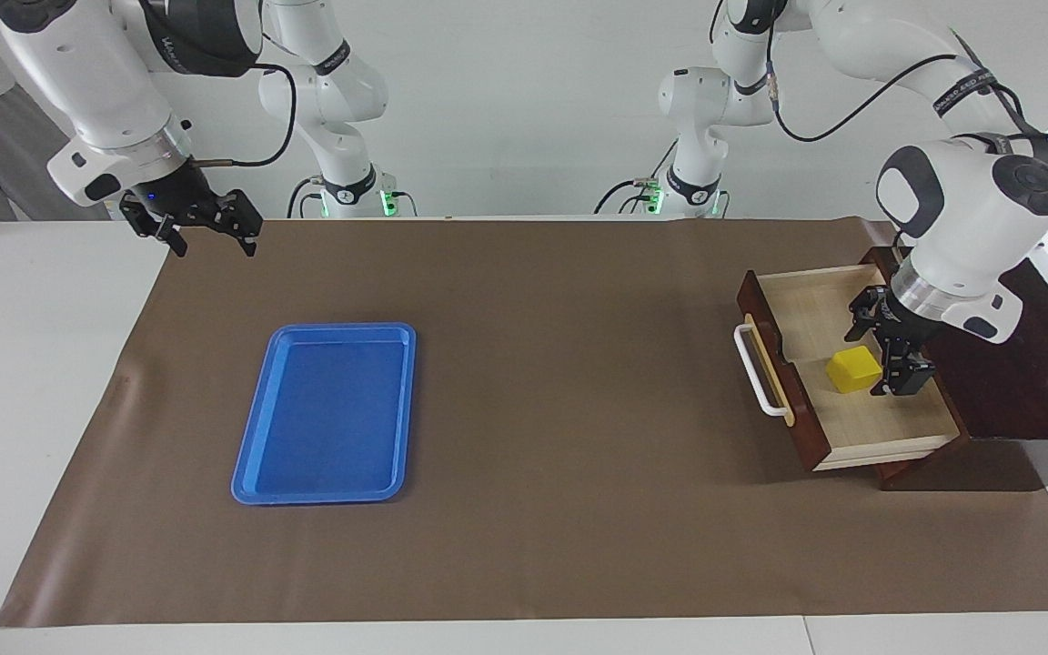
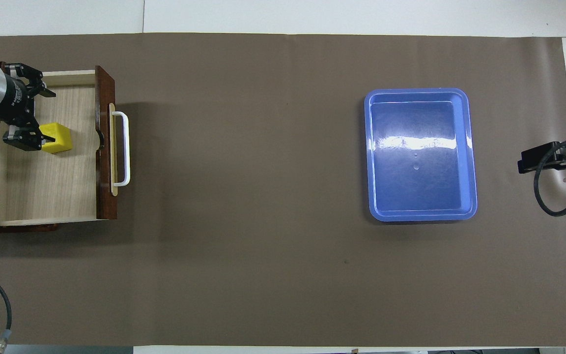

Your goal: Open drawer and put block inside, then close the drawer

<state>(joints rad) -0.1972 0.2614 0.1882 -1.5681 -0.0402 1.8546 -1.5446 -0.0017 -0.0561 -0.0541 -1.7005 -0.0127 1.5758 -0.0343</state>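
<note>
The left gripper (image 1: 888, 350) hangs over the open drawer (image 1: 888, 423), its fingers spread apart and holding nothing. The block (image 1: 853, 369) sits on the drawer floor just beside those fingers, free of them. The drawer stands pulled out at the left arm's end of the table, its handle (image 1: 754, 371) facing the middle. The right gripper (image 1: 212, 234) waits in the air, fingers apart and empty, over the middle of the mat's edge at the right arm's end. A tray (image 1: 327, 411) lies on the mat toward that end.
</note>
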